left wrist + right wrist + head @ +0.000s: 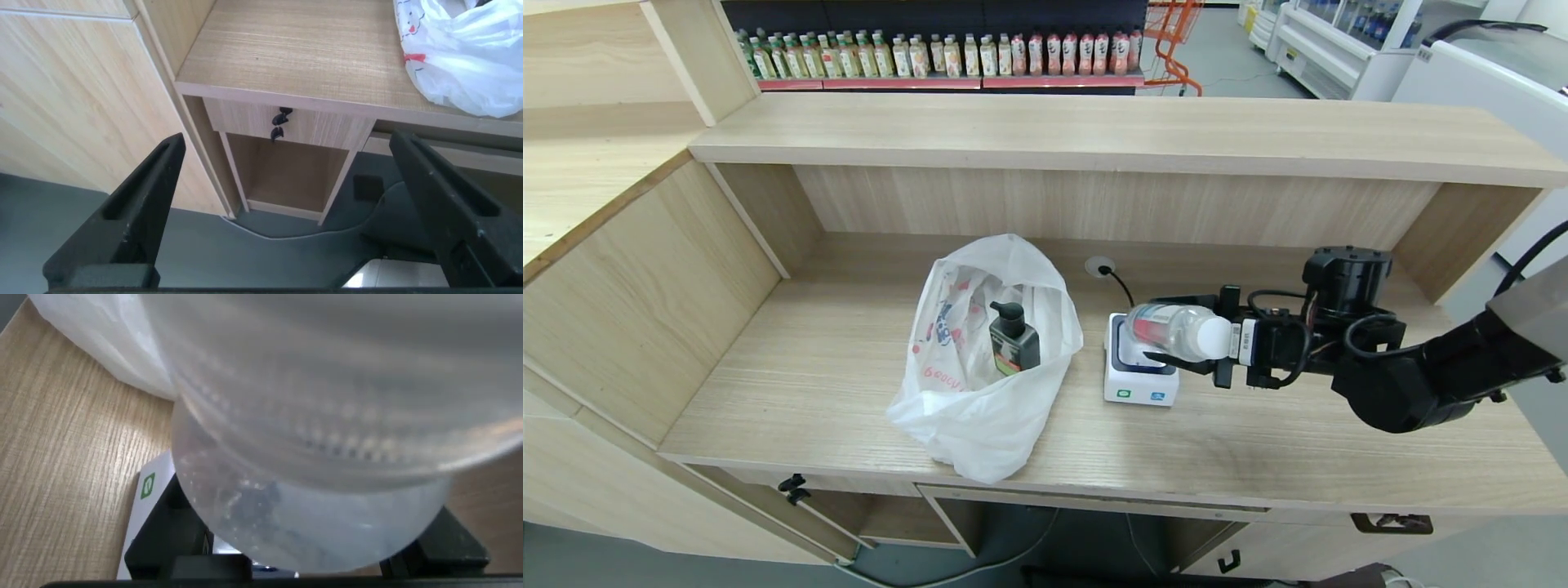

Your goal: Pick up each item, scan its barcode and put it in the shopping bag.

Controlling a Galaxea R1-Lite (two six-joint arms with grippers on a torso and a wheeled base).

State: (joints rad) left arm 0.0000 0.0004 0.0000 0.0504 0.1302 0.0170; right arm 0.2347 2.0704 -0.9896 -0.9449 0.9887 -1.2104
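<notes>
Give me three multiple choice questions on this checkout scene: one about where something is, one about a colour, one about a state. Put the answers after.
1. Where is the clear bottle?
A. Lying on the floor.
B. Held over the white scanner.
C. Standing on a far shelf.

2. What colour is the pump bottle inside the shopping bag?
A. Dark.
B. Yellow.
C. Pink.

3. How is the left gripper?
A. Shut on a bottle.
B. Shut on a cable.
C. Open, holding nothing.

Answers:
1 B, the right gripper is shut on it above the scanner.
2 A, its body and pump look black.
3 C, its fingers stand wide apart with nothing between them.
</notes>
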